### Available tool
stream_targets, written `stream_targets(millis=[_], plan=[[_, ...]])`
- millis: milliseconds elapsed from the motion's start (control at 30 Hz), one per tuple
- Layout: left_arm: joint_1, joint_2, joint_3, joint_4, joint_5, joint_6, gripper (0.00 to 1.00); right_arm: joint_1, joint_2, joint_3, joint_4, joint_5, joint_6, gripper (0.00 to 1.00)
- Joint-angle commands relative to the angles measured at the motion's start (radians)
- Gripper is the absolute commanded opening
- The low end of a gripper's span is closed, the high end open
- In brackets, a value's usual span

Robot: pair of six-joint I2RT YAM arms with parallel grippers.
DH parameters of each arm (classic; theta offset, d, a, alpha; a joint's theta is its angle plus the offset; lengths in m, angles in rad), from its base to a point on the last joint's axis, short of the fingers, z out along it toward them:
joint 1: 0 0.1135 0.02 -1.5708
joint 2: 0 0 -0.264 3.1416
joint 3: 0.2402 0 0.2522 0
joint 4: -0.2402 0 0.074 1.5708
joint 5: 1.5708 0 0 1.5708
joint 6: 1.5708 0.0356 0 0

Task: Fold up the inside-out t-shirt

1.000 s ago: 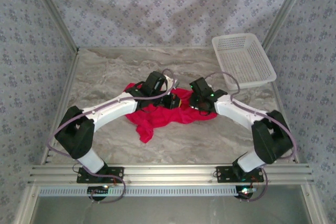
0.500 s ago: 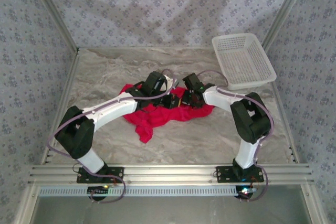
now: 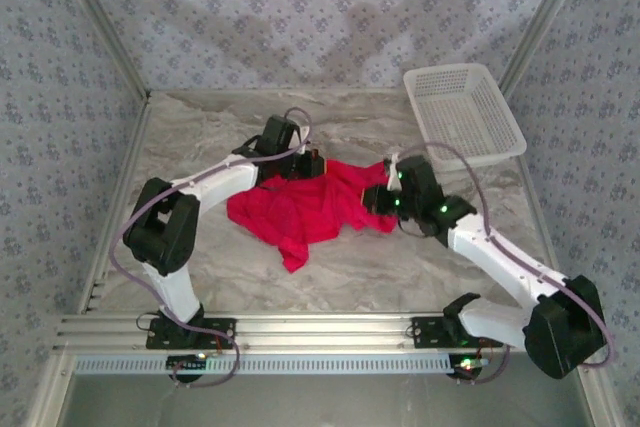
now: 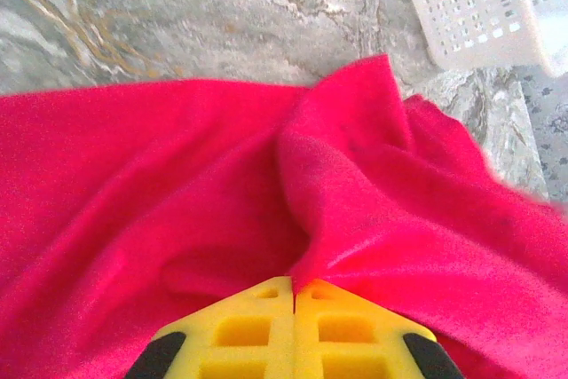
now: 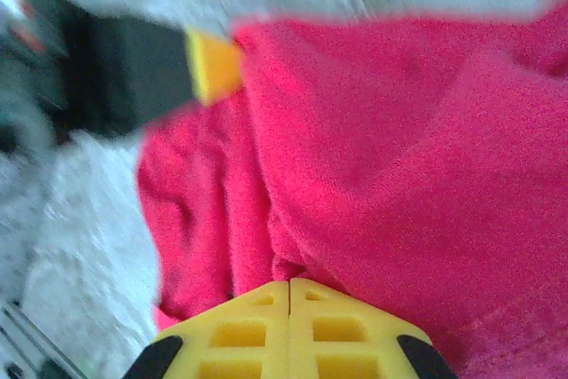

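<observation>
the red t-shirt [image 3: 305, 209] lies rumpled mid-desk, drawn out between the arms. i judge it light, limp cloth that bunches and sags, best pinched at seams or hems. the left jaws are clenched on a fold at its far edge. the right jaws grip its right edge. a white mesh basket [image 3: 462, 112] sits far right on the desk [image 3: 200, 137].

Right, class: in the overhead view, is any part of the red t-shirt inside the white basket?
No, the t-shirt lies on the table, apart from the basket.
</observation>
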Motion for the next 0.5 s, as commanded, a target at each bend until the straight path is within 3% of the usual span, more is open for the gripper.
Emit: stream_targets(millis=[0,167,333,467], plan=[[-0.018,0.016,-0.072,0.07,-0.062,-0.048,0.0,0.033,0.03,-0.149,0.056,0.023,0.048,0.0],[-0.091,0.011,-0.109,0.096,-0.067,-0.054,0.0,0.061,0.057,-0.129,-0.039,0.105,0.055,0.38],[-0.122,-0.017,-0.121,0.072,-0.086,-0.036,0.0,0.095,-0.02,-0.022,-0.178,0.211,0.005,0.45],[-0.121,-0.048,-0.123,0.052,-0.101,-0.025,0.0,0.099,0.035,0.04,-0.201,0.241,-0.04,0.48]])
